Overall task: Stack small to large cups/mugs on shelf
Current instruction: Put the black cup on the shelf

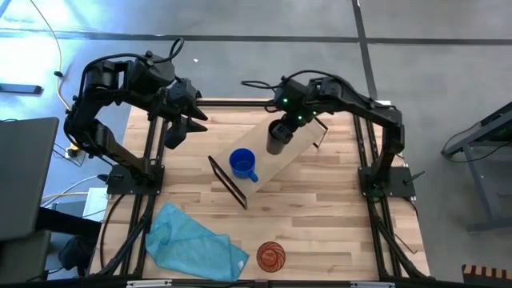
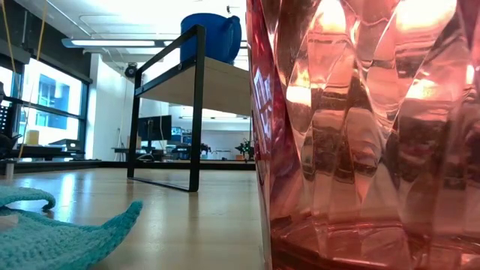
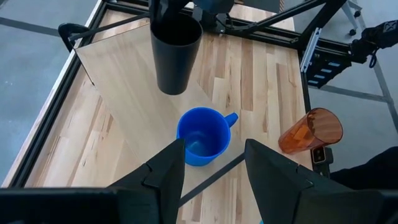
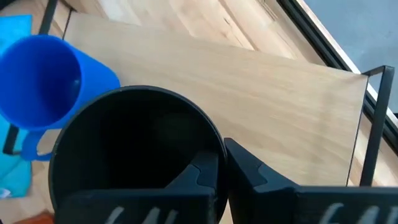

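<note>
The shelf (image 1: 280, 156) stands slantwise on the table's middle on its black end frames. The blue mug (image 1: 242, 164) stands upright on the board near its left end, seen also as the blue mug (image 3: 202, 137). My right gripper (image 1: 282, 125) is shut on the black cup (image 1: 277, 139), over the board's middle and to the right of the mug. The orange tumbler (image 1: 271, 256) stands upright on the table near its front edge. My left gripper (image 3: 214, 144) hovers open, high over the table's far left, nothing between its fingers. My right gripper holds the black cup by its rim wall (image 4: 219, 144), one finger (image 4: 198, 177) inside the cup and the other (image 4: 267, 183) outside. The fingers come from above, slanting down. The cup (image 3: 176, 53) hangs roughly upright, mouth up, apparently just clear of the board.
A teal cloth (image 1: 196, 240) lies crumpled at the table's front left, beside the tumbler. Black frame rails (image 1: 376, 160) run along the table's sides. The shelf board to the right of the black cup (image 4: 280, 106) is bare.
</note>
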Robot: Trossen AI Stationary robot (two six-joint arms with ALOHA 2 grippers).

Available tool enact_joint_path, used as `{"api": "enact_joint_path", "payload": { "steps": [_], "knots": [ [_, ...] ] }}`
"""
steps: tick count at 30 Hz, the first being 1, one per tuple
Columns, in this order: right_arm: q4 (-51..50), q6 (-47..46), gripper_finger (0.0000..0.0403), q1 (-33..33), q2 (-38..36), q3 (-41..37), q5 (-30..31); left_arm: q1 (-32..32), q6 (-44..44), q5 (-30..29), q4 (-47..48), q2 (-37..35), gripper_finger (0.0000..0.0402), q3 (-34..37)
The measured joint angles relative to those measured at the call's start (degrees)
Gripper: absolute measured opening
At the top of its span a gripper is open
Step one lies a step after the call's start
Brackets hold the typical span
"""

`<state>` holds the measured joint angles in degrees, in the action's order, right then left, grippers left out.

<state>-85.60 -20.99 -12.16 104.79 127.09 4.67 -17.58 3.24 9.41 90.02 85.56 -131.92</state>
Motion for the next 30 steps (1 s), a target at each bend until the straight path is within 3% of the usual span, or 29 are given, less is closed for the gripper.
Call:
{"api": "enact_joint_path", "payload": {
  "steps": [30],
  "knots": [
    [6.0, -1.9, 0.0000, -1.1, 0.8, -6.2, -1.7, 0.0, -0.4, 0.0, 0.0, 0.0, 0.0156, 0.0]
  ]
}}
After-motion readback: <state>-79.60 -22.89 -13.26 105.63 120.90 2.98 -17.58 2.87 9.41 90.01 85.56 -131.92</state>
